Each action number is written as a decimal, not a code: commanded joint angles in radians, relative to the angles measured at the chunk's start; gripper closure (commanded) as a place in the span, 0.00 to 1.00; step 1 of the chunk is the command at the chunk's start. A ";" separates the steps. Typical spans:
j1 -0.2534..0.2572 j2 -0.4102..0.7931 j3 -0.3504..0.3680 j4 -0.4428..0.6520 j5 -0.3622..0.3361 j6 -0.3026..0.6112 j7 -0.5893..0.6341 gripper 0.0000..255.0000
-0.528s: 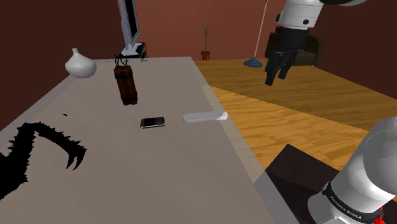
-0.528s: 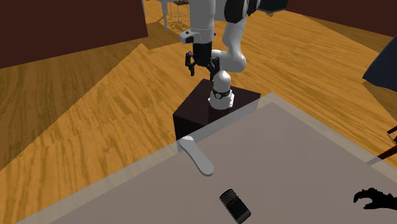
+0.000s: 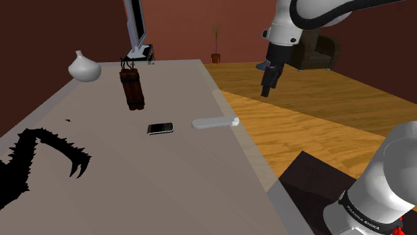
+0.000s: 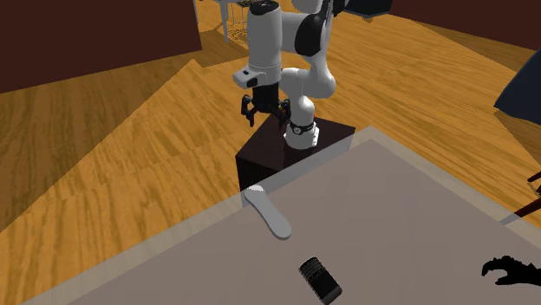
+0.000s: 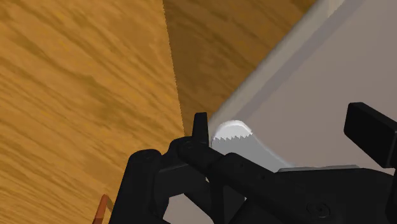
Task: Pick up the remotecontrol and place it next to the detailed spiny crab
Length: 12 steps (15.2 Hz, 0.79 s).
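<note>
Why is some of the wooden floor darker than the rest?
Shadows, probably: in the wrist view the floor turns dim beside the table; in the second exterior view light and dark bands cross it; in the shoulder view the crab is flat black.

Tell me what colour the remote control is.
The remote control is pale grey-white, clearest in the shoulder view.

The remote [image 3: 215,123] lies at the table's [image 3: 167,180] edge, near the phone [image 3: 160,128].

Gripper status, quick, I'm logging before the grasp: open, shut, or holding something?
Gripper: open, holding nothing; the pale grey remote control lies on the table.
</note>
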 commanded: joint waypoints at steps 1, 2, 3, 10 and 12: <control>0.022 0.076 -0.012 0.019 -0.006 0.055 -0.077 0.00; 0.033 0.113 -0.018 0.031 -0.008 0.080 -0.113 0.00; 0.043 0.151 -0.022 0.044 -0.009 0.104 -0.150 0.00; 0.105 0.413 -0.030 0.158 -0.004 0.243 -0.396 0.00; 0.119 0.485 -0.025 0.197 -0.001 0.274 -0.462 0.00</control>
